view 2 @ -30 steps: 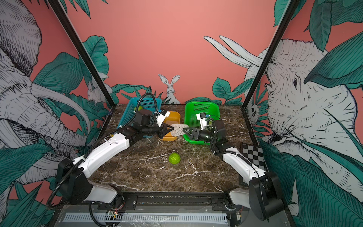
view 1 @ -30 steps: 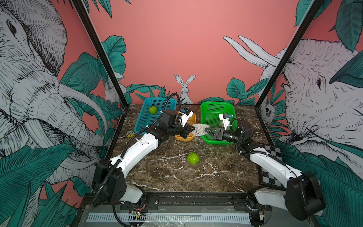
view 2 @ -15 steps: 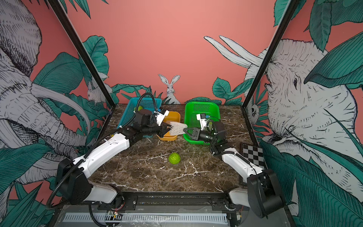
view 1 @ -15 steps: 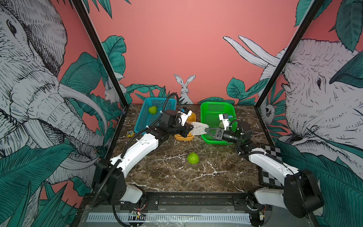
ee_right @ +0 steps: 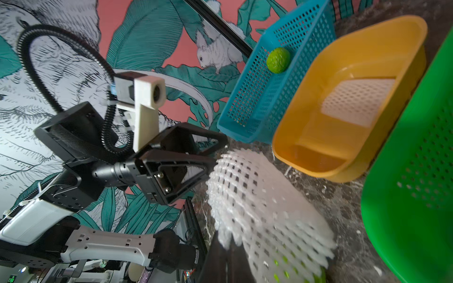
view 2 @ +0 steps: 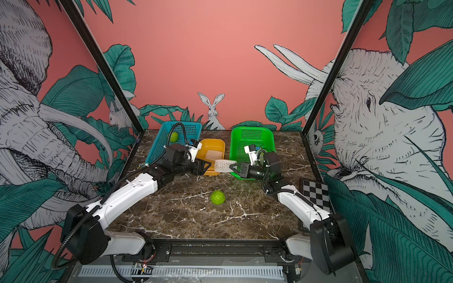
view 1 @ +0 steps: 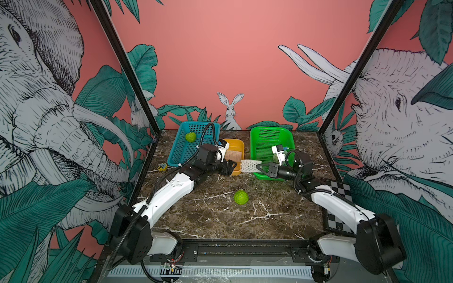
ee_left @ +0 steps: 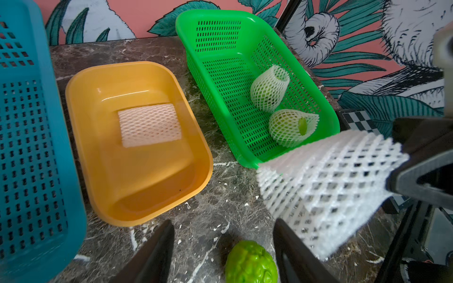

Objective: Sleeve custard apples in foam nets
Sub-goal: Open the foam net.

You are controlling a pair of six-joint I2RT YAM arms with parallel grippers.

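A white foam net [view 1: 248, 164] hangs over the table between the yellow tub and the green basket. My right gripper [view 1: 258, 167] is shut on one end of it [ee_right: 257, 201]. My left gripper [view 1: 232, 166] is open at the net's other end, its fingers [ee_left: 169, 227] apart with nothing between them. One bare custard apple [view 1: 241, 197] lies on the marble below, and another [view 1: 190, 137] sits in the blue basket. Two sleeved custard apples [ee_left: 268, 88] [ee_left: 289, 127] lie in the green basket. A flat foam net [ee_left: 149, 125] rests in the yellow tub.
The blue basket [view 1: 181, 149], yellow tub [view 1: 239, 144] and green basket [view 1: 264, 144] stand side by side along the back of the marble table. A checkerboard card [view 1: 339, 188] lies at the right edge.
My left gripper has opened and let go of the foam net. My right gripper has shut on the net's other end and now holds it alone.
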